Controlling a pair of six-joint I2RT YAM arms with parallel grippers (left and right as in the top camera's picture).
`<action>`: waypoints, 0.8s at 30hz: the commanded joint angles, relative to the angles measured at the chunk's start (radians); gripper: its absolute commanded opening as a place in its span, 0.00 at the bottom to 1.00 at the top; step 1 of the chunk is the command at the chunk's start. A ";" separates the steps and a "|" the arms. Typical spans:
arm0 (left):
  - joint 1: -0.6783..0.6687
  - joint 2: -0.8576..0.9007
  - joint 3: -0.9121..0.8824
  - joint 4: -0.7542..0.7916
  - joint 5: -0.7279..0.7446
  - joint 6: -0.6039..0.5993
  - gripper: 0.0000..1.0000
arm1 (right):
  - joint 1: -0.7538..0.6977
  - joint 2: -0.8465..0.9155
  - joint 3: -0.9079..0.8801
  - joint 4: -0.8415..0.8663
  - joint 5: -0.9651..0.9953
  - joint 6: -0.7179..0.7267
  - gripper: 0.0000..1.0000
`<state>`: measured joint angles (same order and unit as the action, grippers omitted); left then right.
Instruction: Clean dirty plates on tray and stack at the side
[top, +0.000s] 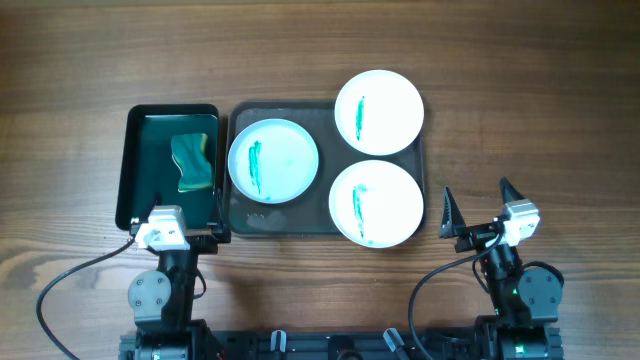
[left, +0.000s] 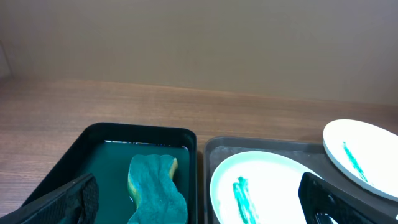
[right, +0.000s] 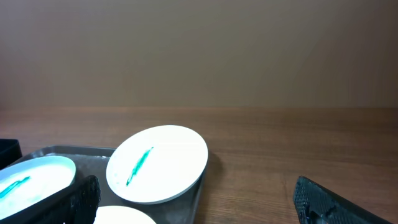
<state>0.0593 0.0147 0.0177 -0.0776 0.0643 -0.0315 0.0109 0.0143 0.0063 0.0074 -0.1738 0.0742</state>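
Observation:
Three white plates, each with a teal streak, lie on the dark grey tray (top: 290, 218): one at the left (top: 273, 160), one at the back right (top: 378, 111) overhanging the rim, one at the front right (top: 376, 203). My left gripper (top: 178, 228) is open and empty at the near edge of the small black tray. In the left wrist view the left gripper (left: 196, 205) is open, facing the gap between the two trays. My right gripper (top: 478, 208) is open and empty above the table right of the tray. In the right wrist view (right: 205, 202) it faces the back right plate (right: 158, 163).
A small black tray (top: 128, 165) with teal inside holds a teal and yellow sponge (top: 193, 162), left of the grey tray. The sponge (left: 155, 186) shows in the left wrist view. Bare wooden table (top: 530, 120) lies to the right.

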 joint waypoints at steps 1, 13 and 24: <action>0.003 -0.008 -0.012 0.008 -0.003 -0.010 1.00 | 0.003 -0.010 -0.001 0.004 0.017 0.010 1.00; 0.004 0.018 0.063 -0.043 0.009 -0.037 1.00 | 0.003 0.030 0.075 -0.055 0.018 0.010 1.00; 0.005 0.472 0.546 -0.363 0.009 -0.036 1.00 | 0.003 0.527 0.540 -0.293 0.001 0.005 1.00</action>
<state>0.0593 0.3458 0.4038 -0.3649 0.0757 -0.0582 0.0109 0.3885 0.3840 -0.2165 -0.1745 0.0746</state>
